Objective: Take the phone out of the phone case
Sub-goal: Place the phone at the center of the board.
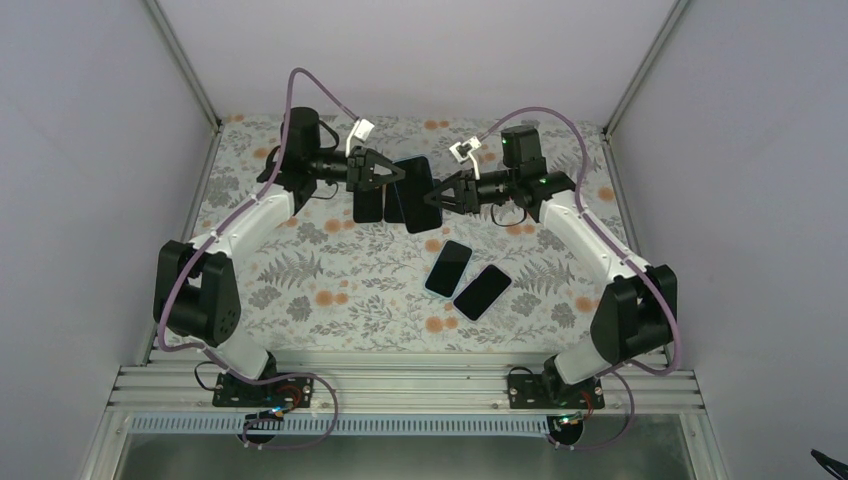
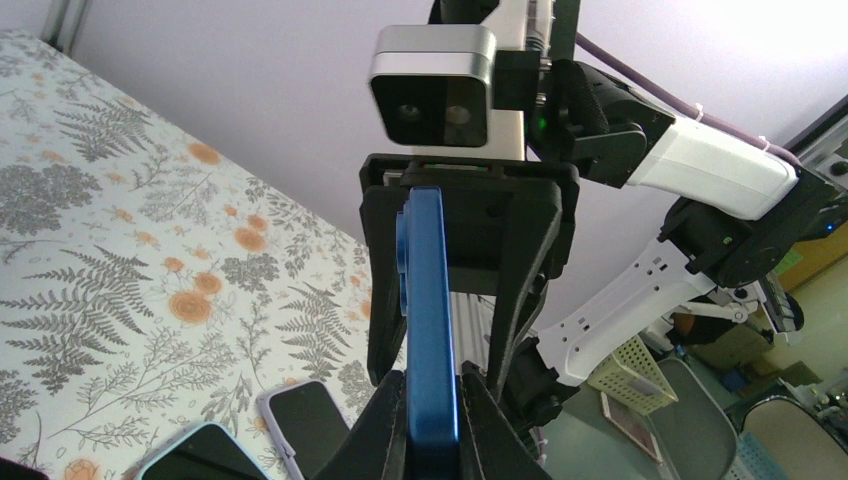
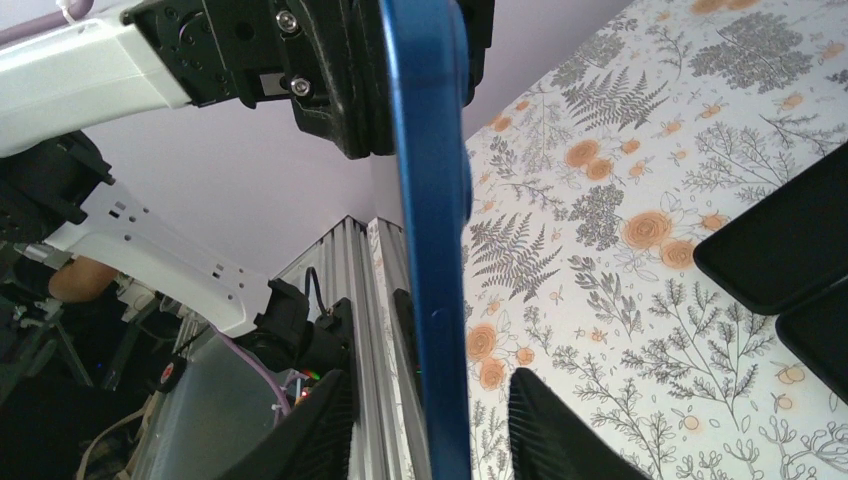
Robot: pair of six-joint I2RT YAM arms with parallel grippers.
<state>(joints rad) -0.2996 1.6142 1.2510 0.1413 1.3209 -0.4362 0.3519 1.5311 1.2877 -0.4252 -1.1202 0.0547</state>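
Note:
The phone in its blue phone case (image 1: 413,190) is held up in the air between the two arms, above the far middle of the table. My left gripper (image 1: 392,173) is shut on one end; in the left wrist view both pads press the case's blue edge (image 2: 430,300) at the left gripper (image 2: 432,400). My right gripper (image 1: 434,200) straddles the other end. In the right wrist view the blue edge (image 3: 432,200) runs between the fingers (image 3: 560,430) of the right gripper (image 3: 435,390), with a gap on each side, so the jaws are open and not touching.
Two dark phones (image 1: 448,267) (image 1: 482,291) lie side by side on the floral cloth (image 1: 330,290) near the middle. Another dark phone (image 1: 367,206) lies below the left gripper. Purple walls and aluminium rails (image 1: 400,385) frame the table.

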